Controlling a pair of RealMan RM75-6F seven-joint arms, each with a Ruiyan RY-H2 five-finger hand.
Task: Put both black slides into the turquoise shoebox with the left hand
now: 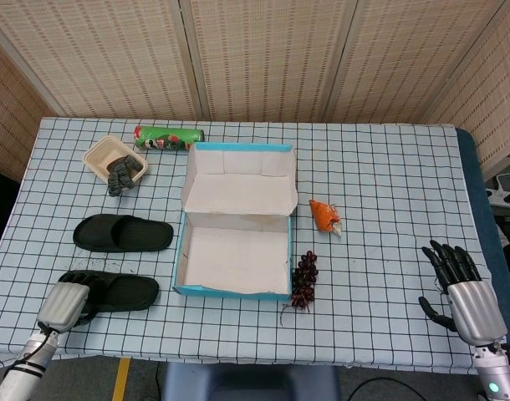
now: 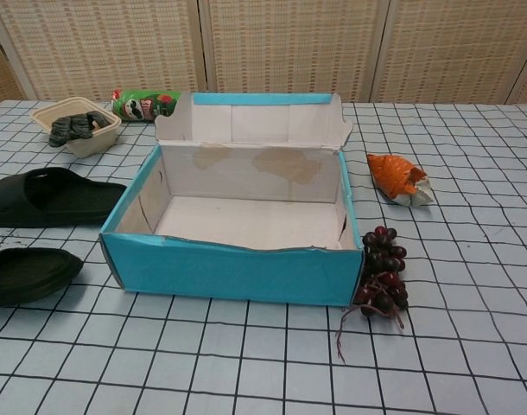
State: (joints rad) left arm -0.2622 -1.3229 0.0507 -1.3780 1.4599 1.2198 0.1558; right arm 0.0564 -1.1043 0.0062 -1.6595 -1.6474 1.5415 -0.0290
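Two black slides lie left of the open turquoise shoebox [image 1: 230, 291] [image 2: 229, 270]. The far slide [image 1: 123, 233] [image 2: 52, 197] rests flat on the checked cloth. My left hand [image 1: 64, 305] grips the left end of the near slide [image 1: 125, 290] [image 2: 26, 275], which shows low and edge-on in the chest view, heel pointing at the box. The left hand itself is outside the chest view. The box is empty, its lid standing up at the back. My right hand [image 1: 460, 288] hovers open at the table's front right, holding nothing.
A green chip can [image 1: 169, 138] [image 2: 145, 104] and a beige bowl [image 1: 103, 153] [image 2: 77, 138] with a dark item stand at the back left. An orange packet [image 1: 324, 215] [image 2: 398, 179] and dark grapes [image 1: 304, 280] [image 2: 381, 272] lie right of the box.
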